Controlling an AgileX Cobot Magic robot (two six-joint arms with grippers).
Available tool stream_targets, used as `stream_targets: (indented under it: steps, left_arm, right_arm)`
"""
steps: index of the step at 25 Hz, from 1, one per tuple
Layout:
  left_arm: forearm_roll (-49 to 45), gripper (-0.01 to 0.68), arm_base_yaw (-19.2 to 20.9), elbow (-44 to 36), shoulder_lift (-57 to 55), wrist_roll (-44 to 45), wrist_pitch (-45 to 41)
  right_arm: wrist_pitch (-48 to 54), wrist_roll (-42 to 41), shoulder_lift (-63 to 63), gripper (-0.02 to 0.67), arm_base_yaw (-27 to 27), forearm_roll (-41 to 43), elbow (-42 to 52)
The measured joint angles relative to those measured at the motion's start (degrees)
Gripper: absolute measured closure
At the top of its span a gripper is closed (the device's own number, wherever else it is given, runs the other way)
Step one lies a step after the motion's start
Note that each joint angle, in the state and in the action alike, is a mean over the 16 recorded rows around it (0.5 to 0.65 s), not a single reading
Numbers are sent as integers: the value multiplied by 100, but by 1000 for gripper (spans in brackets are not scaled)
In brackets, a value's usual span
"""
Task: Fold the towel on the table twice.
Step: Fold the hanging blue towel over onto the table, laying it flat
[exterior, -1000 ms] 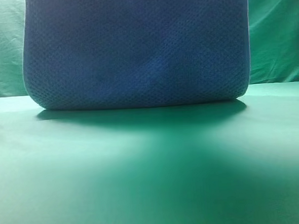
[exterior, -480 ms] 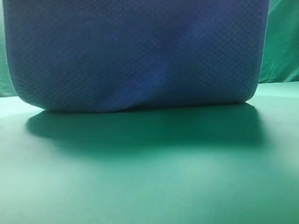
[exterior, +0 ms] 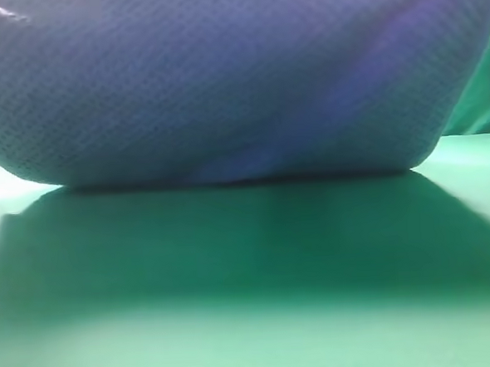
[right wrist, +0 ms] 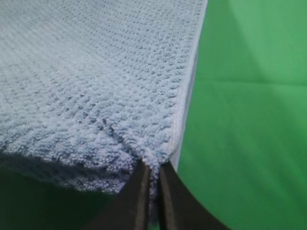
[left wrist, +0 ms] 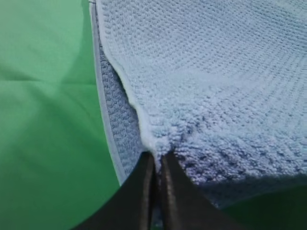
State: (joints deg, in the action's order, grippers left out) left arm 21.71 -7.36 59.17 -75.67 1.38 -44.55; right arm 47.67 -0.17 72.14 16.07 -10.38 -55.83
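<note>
The blue-grey waffle-knit towel (exterior: 238, 76) fills the top half of the exterior high view, lifted and curved toward the camera, its fold resting on the green table (exterior: 253, 316). No gripper shows in that view. In the left wrist view my left gripper (left wrist: 156, 160) is shut on the towel's (left wrist: 216, 86) near left corner, with a lower layer showing under the pale edge. In the right wrist view my right gripper (right wrist: 152, 168) is shut on the towel's (right wrist: 96, 72) near right corner.
A wrinkled green cloth backdrop (exterior: 477, 94) stands behind the table at the far right. The towel casts a wide dark shadow (exterior: 248, 233) on the table in front of its fold. Bare green table (left wrist: 48, 143) lies left of the towel, and also to its right (right wrist: 249, 143).
The towel has come nearer to the camera and spread wider, now reaching both side edges of the exterior view. Its shadow on the table has grown larger.
</note>
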Motion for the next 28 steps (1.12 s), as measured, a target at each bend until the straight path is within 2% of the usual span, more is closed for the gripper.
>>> stream_targets:
  steps: [17,28]
  left_arm:
    - [874,673,0,-1921,1022,571,-40]
    - [1057,673,0,-2592,1384,599,-78]
  right_arm:
    - [-90,-47,-840,649,4,-220,1607]
    - [-53,-169,-1361,649,4,-517,2346]
